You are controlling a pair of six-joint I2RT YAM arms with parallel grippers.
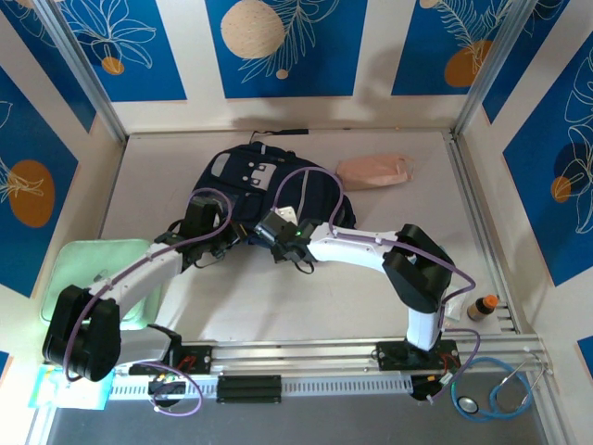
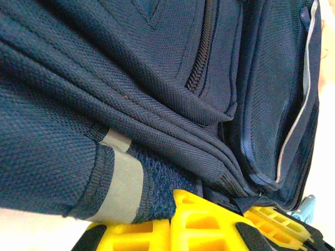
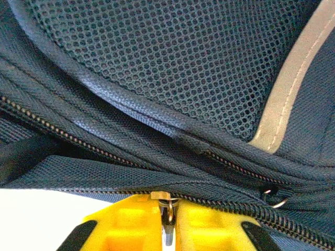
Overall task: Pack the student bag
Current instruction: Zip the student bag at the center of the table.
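Found large dark navy fabric backpack [image 1: 246,204] lying mid-table, toward far side of pale tabletop [image 1: 278,306]. Found left gripper [image 2: 170,225] pressed together on fold of its fabric. Found right gripper [image 3: 167,230] pinching small metal zipper pull [image 3: 167,217]. Noted soft pink pouch [image 1: 373,171] just beside, right.

Pink pouch [image 1: 374,171] far back; green shallow tray, left; stethoscope [image 1: 500,394] near right

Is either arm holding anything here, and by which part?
Right gripper: jaws pinch the small metal zipper pull of the large dark navy fabric backpack. Left gripper: jaws appear to clamp a fold of its fabric beside a grey strip.
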